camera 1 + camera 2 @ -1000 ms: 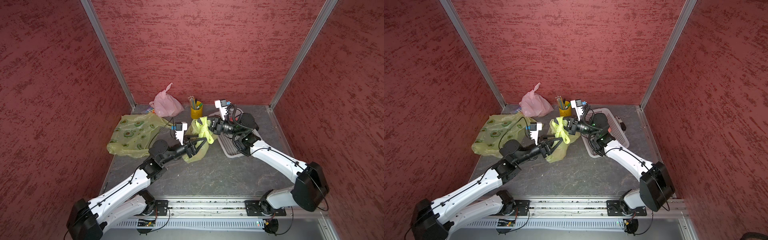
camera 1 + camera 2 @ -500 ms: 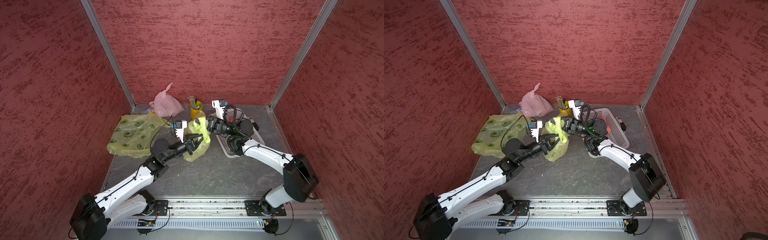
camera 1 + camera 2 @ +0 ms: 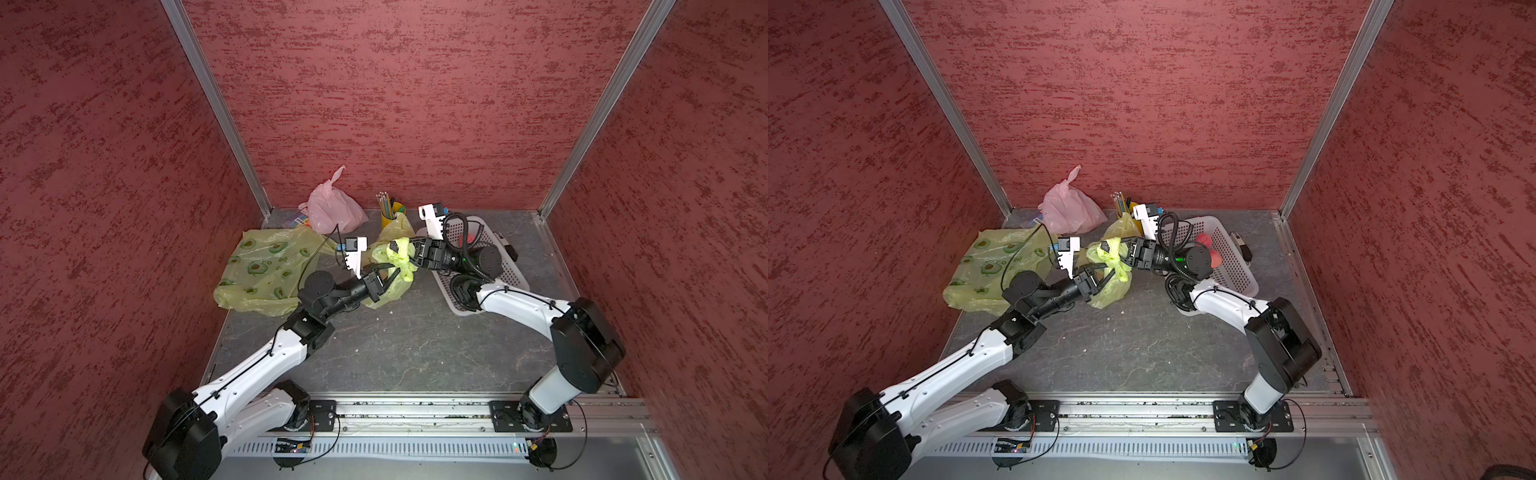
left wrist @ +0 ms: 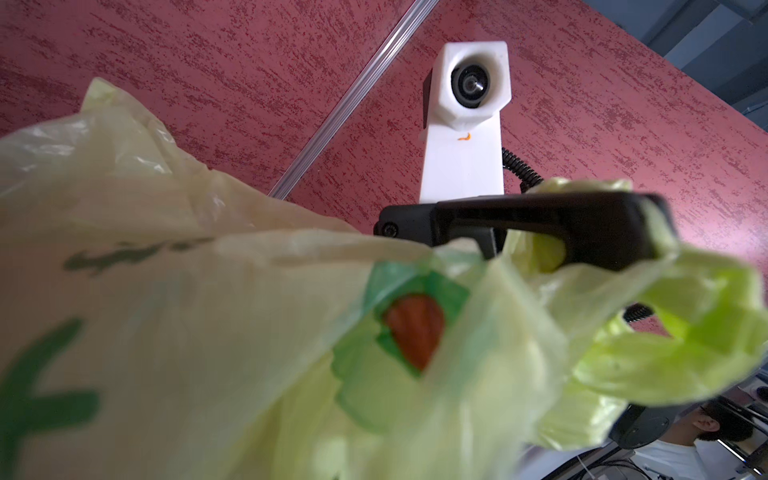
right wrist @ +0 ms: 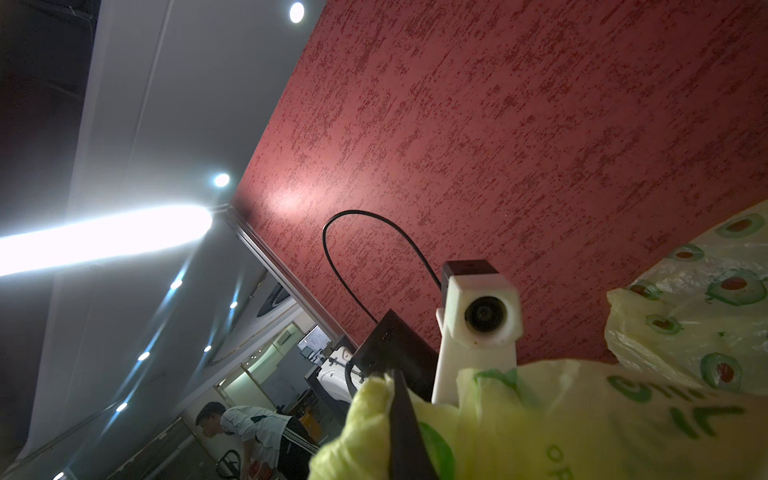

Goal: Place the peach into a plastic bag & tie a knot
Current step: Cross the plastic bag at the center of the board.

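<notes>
Where the arms meet in both top views, the left gripper [image 3: 395, 271] and right gripper [image 3: 404, 254] each pinch the twisted neck of the plastic bag [image 3: 384, 291], whose belly hangs above the table [image 3: 415, 345] near the basket [image 3: 511, 274]. In the left wrist view, the right jaws clamp crumpled plastic. In the right wrist view, the bag fills one corner and the peach is hidden.

You get soft, even light from above in both top views; the table [image 3: 415, 340] shows faint shadows only, no glare. The walls [image 3: 374, 104] bend at the edges, wide-lens distortion. Right wrist view: dim overall, and a ceiling light strip [image 5: 104, 239] blows out white w/ flare. Left wrist view: the yellow bag [image 4: 208, 332] sits too close and is out of focus; the camera mount [image 4: 473, 104] behind is sharp.
</notes>
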You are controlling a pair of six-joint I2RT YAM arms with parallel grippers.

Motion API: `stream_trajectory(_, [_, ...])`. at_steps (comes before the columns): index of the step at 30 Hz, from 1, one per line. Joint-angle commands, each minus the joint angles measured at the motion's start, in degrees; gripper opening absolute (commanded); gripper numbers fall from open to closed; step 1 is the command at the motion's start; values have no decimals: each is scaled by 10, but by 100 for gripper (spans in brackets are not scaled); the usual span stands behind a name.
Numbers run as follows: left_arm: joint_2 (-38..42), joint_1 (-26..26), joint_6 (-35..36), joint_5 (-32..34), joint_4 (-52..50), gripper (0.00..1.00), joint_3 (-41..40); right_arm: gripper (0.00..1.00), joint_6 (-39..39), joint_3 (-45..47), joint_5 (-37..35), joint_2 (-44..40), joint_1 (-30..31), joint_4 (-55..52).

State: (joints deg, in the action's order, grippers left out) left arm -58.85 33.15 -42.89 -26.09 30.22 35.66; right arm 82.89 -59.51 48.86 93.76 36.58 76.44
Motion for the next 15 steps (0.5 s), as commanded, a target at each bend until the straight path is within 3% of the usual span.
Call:
stream_trajectory(1, [-34,-18,-19,17,-74,5,-5,0,52,-20,0,-25,8,120])
stream_trajectory(5, [-49,-20,-25,1,-55,4,-1,0,6,-22,14,-40,10,54])
stream_trajectory(11, [-3,-20,-1,3,-107,15,5,0,-237,-19,5,-84,5,-252])
stream_trajectory(15, [1,-20,14,-17,-161,29,4,0,-231,8,18,-65,-14,-215])
